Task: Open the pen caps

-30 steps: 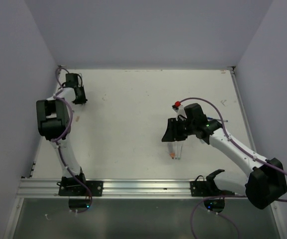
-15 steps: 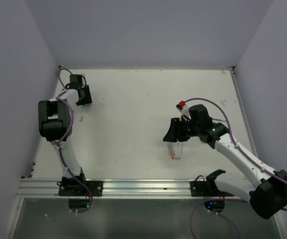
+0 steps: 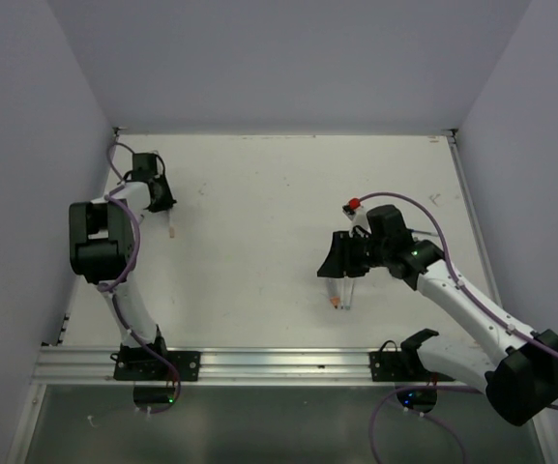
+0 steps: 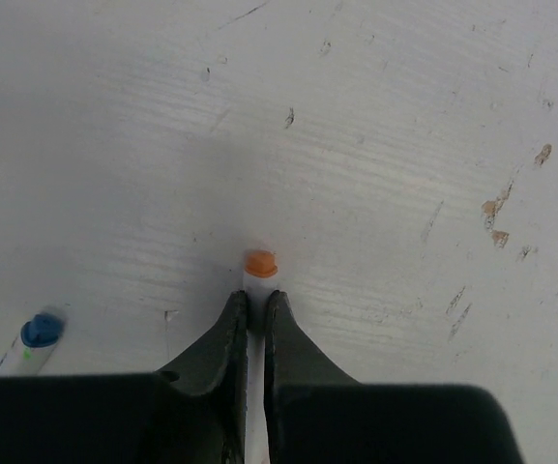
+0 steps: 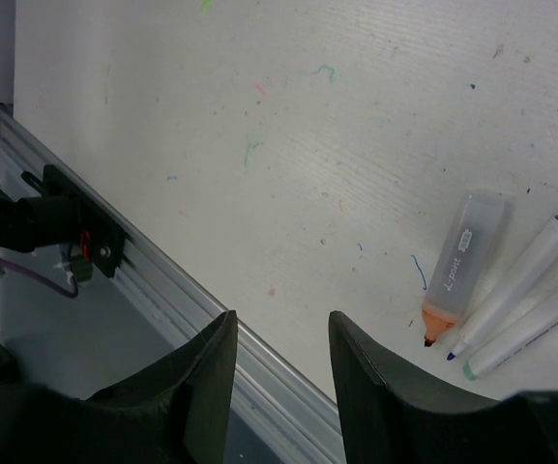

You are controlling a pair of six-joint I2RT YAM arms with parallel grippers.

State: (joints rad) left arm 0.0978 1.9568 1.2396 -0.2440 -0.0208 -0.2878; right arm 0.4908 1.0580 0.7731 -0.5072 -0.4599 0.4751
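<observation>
A white bench (image 3: 259, 242), scuffed and flecked with stray ink — a green squiggle (image 5: 327, 71) among the marks, chipped spots (image 4: 496, 208) elsewhere. A metal rail (image 3: 279, 364) runs along its near edge. Close to that edge, right of the middle, three uncapped pens lie side by side, tips toward the rail: a clear marker (image 5: 465, 263) with an orange tip, then two white pens — one blue-tipped (image 5: 515, 282), one green-tipped (image 5: 535, 329). Pale walls (image 3: 27, 116) stand along the left, far and right edges.
</observation>
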